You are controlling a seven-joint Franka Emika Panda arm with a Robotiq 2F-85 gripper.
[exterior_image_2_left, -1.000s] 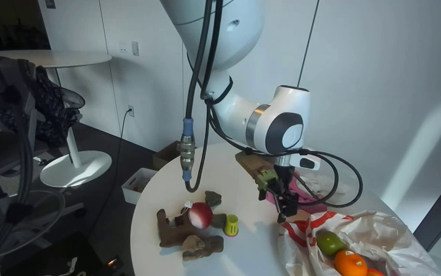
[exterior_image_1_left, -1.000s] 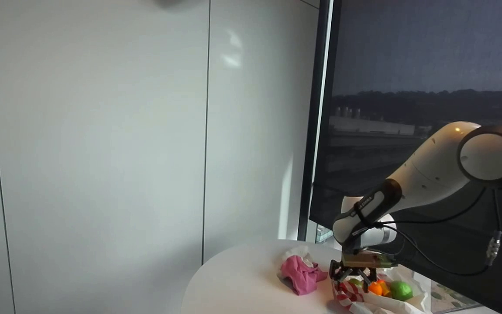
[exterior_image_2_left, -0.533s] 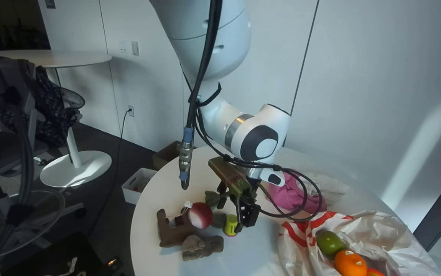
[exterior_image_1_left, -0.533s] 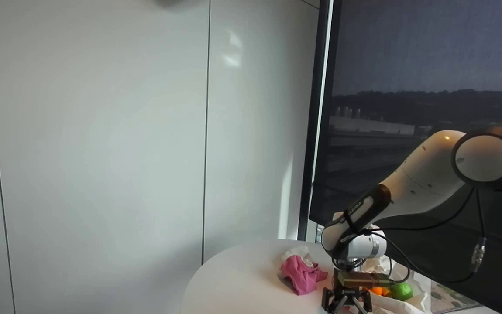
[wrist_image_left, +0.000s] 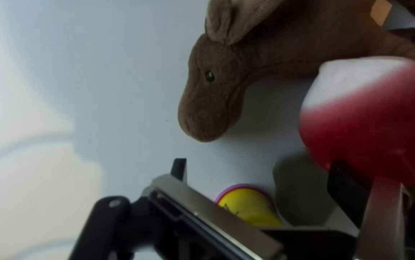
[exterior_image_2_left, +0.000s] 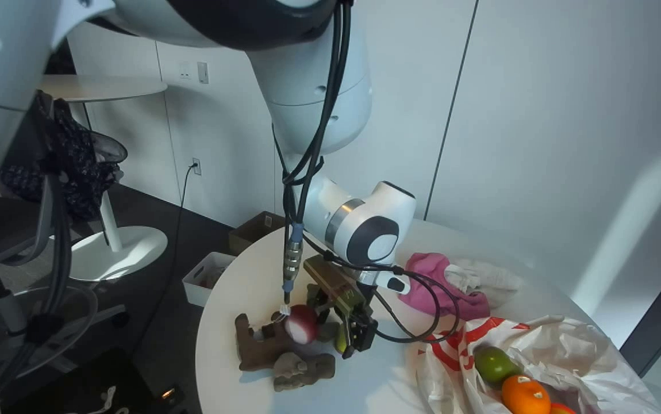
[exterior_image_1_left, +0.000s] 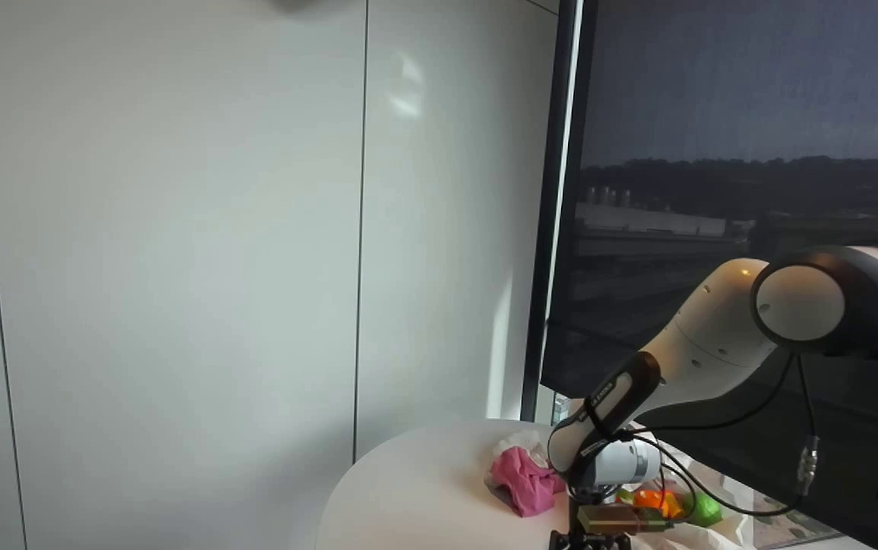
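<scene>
In the wrist view the tool (wrist_image_left: 260, 171) hides part of the yellow tub (wrist_image_left: 248, 205), and we cannot tell whether the tool touches the ball (wrist_image_left: 366, 119), which the right edge crops. In an exterior view we see the tool and the bench (exterior_image_1_left: 424, 489) cut off by the bottom edge. In an exterior view we cannot make out what the white box (exterior_image_2_left: 199, 292) holds.

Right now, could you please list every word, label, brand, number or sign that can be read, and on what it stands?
None can be read for certain.
Robot arm: pale lettering on black, too small and blurred.
White bag: red print, no readable word.
Orange: pale marks, too small to read.
Brown box: pale label, unreadable.
Yellow tub: thin dark marks, too blurred.
</scene>
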